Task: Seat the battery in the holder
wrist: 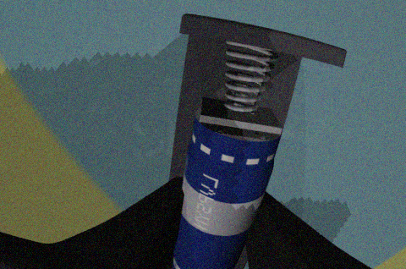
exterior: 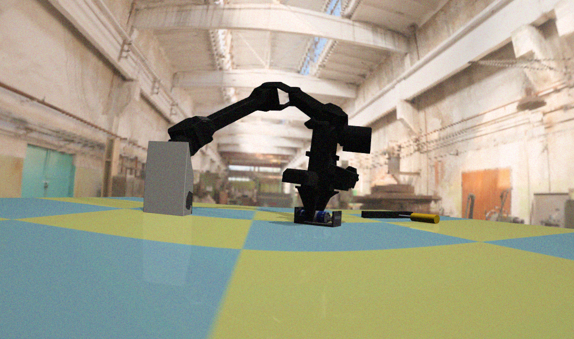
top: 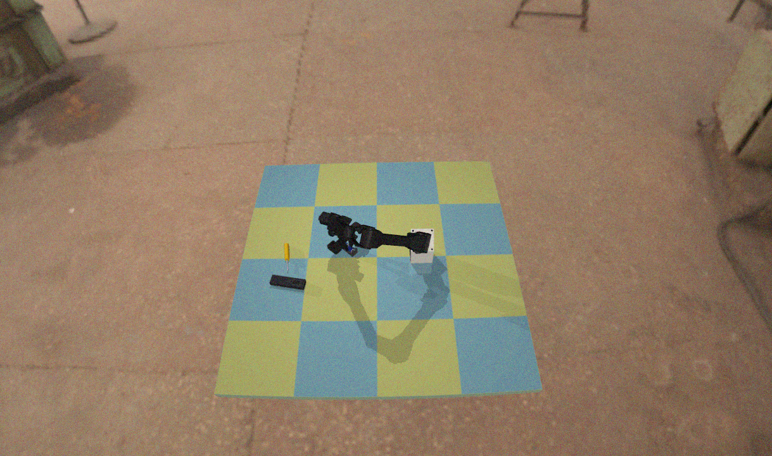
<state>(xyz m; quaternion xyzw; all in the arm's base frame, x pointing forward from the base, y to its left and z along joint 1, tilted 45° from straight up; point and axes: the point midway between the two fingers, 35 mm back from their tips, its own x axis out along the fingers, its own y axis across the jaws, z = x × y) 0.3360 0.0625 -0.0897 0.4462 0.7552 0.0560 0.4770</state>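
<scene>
The blue battery has a silver band. My gripper is shut on its middle. The black holder is under the fingers, and the battery lies between its end walls in the exterior view. In the wrist view the spring stands out from the end wall, with its small plate at the battery's near end. The battery runs roughly in line with the holder. Its other end and the lip there are out of the wrist view. Whether it lies fully down is unclear.
A black block and a yellow-handled screwdriver lie on the checkered mat, left of the arm in the top view. The arm's pale pedestal stands on the opposite side.
</scene>
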